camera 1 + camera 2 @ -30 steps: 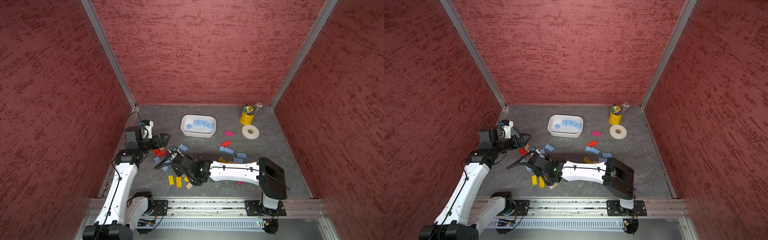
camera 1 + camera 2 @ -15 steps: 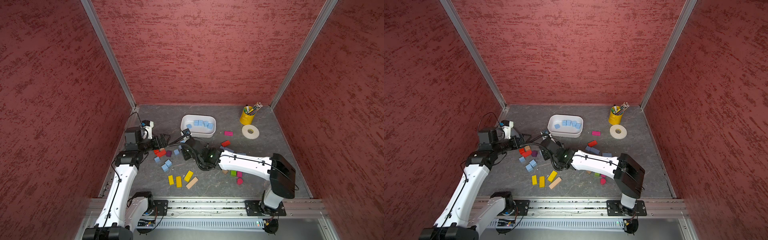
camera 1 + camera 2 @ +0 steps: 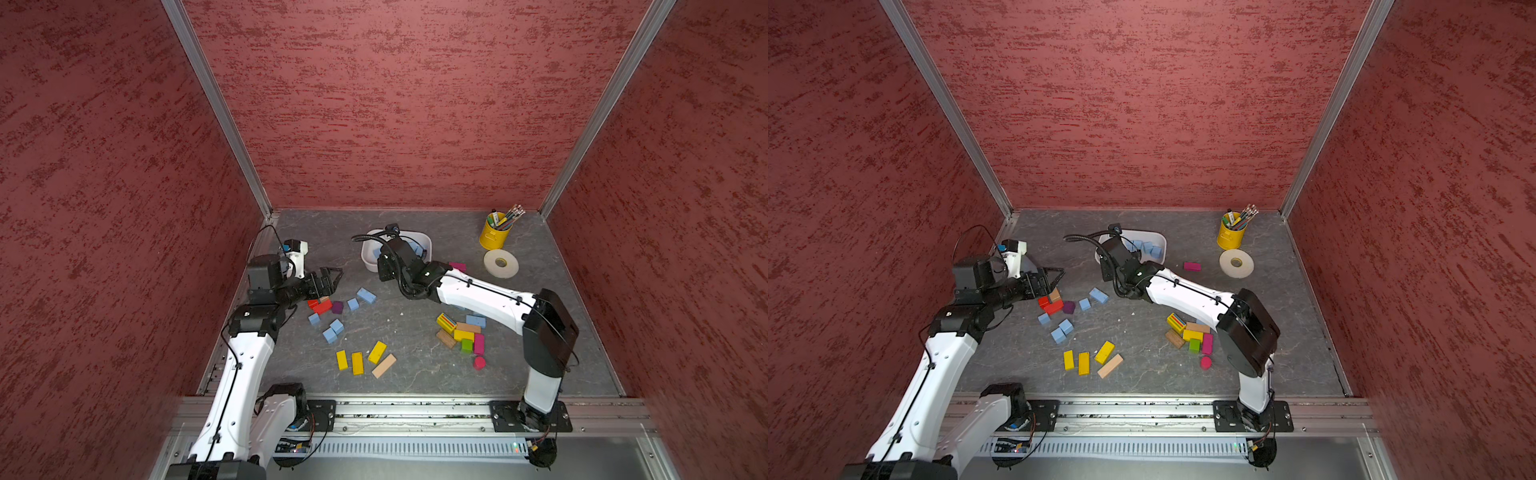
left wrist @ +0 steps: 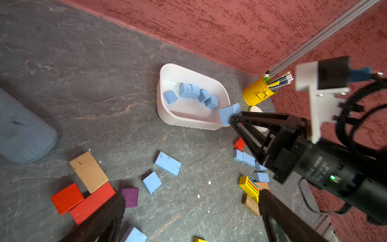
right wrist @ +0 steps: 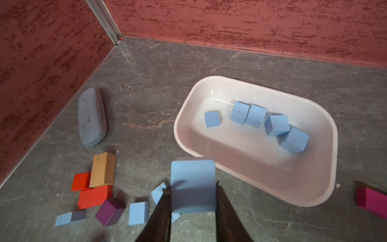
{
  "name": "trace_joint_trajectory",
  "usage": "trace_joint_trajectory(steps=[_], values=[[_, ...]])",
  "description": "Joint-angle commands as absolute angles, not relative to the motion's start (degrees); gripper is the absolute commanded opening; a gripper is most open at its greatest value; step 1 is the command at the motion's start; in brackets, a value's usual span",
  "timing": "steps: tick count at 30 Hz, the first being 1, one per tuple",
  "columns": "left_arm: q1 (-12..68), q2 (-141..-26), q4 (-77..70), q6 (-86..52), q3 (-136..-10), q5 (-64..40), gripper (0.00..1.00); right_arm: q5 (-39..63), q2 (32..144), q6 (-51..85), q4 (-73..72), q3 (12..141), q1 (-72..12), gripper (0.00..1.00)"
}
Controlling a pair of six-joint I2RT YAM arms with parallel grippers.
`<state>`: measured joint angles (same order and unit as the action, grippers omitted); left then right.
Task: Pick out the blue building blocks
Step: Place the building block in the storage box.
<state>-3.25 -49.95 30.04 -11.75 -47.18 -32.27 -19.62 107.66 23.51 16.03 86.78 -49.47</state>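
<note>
L gripper [image 3: 331,276] jaws spread, arm bent; R gripper [image 5: 191,187] pinching blue block [image 5: 192,172], arm outstretched

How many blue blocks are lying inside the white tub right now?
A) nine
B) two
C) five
C: the right wrist view shows five blue blocks lying in the white tub, one a little apart from the other four.

We are wearing glossy white shells on the left arm [image 3: 245,365] and right arm [image 3: 482,297], with black joint housings between. Thin black cables [image 3: 494,289] are running along the shells, a ribbed black hose [image 3: 368,235] is looping at the right wrist, and the left gripper [image 3: 336,279] is showing black, skeletal triangular fingers.
</note>
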Motion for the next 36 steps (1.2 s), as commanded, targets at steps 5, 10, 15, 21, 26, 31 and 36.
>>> trace_joint_trajectory(steps=[5,10,15,21,26,31,36], values=[[-3.6,-48.5,25.1,-12.2,-45.6,-38.6,1.0,-18.7,114.2,25.1,22.1,91.5,-44.3,0.11],[-3.6,-48.3,24.2,-12.4,-45.3,-40.2,1.0,-18.7,117.4,25.3,23.1,93.0,-41.6,0.11],[-3.6,-48.3,24.0,-12.5,-45.3,-40.4,1.0,-18.0,120.8,25.1,23.3,95.3,-39.3,0.11],[-3.6,-48.3,23.9,-12.5,-45.2,-40.5,1.0,-17.0,126.1,23.9,25.5,101.6,-37.9,0.13],[-3.7,-48.3,24.0,-12.4,-45.2,-40.5,1.0,-16.6,130.0,23.3,27.8,106.9,-37.2,0.14],[-3.6,-48.3,23.9,-12.5,-45.3,-40.6,0.99,-16.3,133.1,23.0,29.9,111.2,-37.0,0.15],[-3.6,-48.3,23.9,-12.5,-45.2,-40.6,1.0,-16.1,135.4,23.1,31.5,113.7,-36.8,0.18]])
